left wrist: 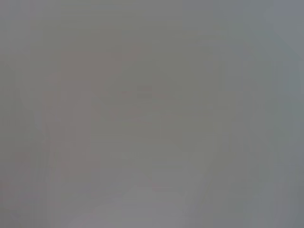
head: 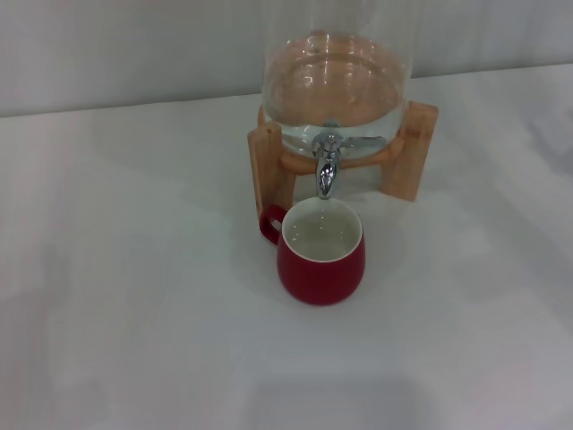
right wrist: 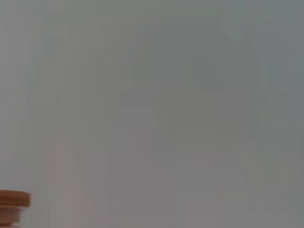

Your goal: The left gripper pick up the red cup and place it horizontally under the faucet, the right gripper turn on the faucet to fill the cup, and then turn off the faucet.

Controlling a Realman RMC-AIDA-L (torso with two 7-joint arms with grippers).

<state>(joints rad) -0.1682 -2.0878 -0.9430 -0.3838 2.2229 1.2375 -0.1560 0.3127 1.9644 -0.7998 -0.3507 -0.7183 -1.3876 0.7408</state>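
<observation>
The red cup [head: 320,253] stands upright on the white table, directly under the chrome faucet [head: 328,167]. Its off-white inside holds clear water and its loop handle points to the left in the head view. The faucet's spout ends just above the cup's far rim, and its thin lever points to the right. No water stream shows. Neither gripper is in any view. The left wrist view shows only a plain grey surface.
The faucet belongs to a glass water jar [head: 336,90] resting on a wooden stand [head: 416,148] at the back of the white table [head: 134,296]. A wooden edge [right wrist: 13,205] shows at a corner of the right wrist view.
</observation>
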